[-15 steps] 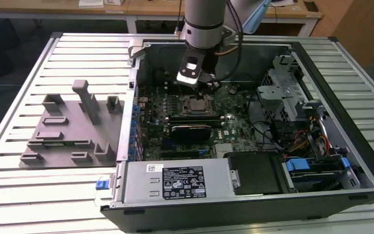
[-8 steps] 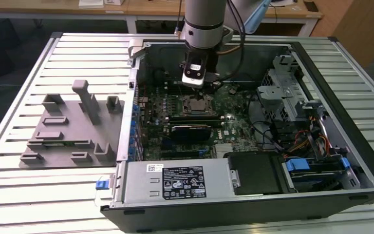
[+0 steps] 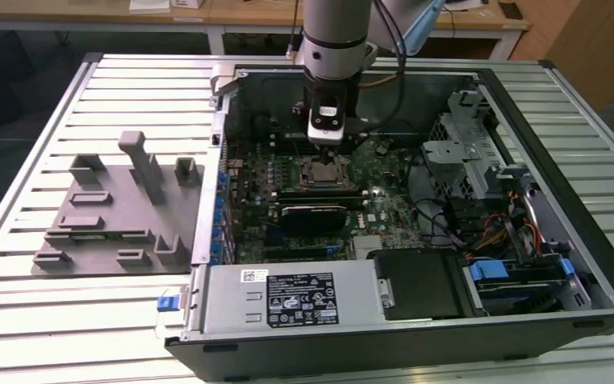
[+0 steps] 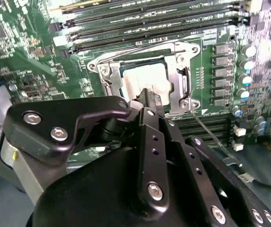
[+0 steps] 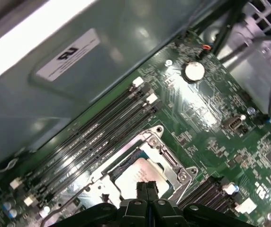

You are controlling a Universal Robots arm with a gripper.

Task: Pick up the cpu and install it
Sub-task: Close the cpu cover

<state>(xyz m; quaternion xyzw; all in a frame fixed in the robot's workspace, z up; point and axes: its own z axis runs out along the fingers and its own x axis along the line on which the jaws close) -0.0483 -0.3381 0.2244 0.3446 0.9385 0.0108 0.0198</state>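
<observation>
Gripper (image 5: 148, 188): the two dark fingertips (image 5: 142, 187) are seen pressed together, with nothing observed between them. In both wrist views the closed tips are held directly over the cpu (image 5: 134, 177); whether they touch its top cannot be told. In the exterior view the gripper (image 3: 325, 144) is seen pointing straight down inside the open computer case (image 3: 414, 344).

The cpu (image 4: 144, 79) is found lying flat inside the socket frame (image 4: 102, 71), its silvery top facing up and its edges lined up with the frame opening. The frame (image 5: 174, 161) is noted open around the chip, and a thin metal lever (image 4: 212, 133) is seen running out past one corner of it.

Rows of dark memory slots (image 4: 149, 19) are recorded just beside the socket on the green motherboard (image 4: 26, 56). A round coin battery (image 5: 194, 71) is noted further along the board.

In the exterior view a grey plastic fixture (image 3: 115, 212) with upright blocks is recorded on the slatted table (image 3: 29, 320), outside the case toward the exterior view's left
</observation>
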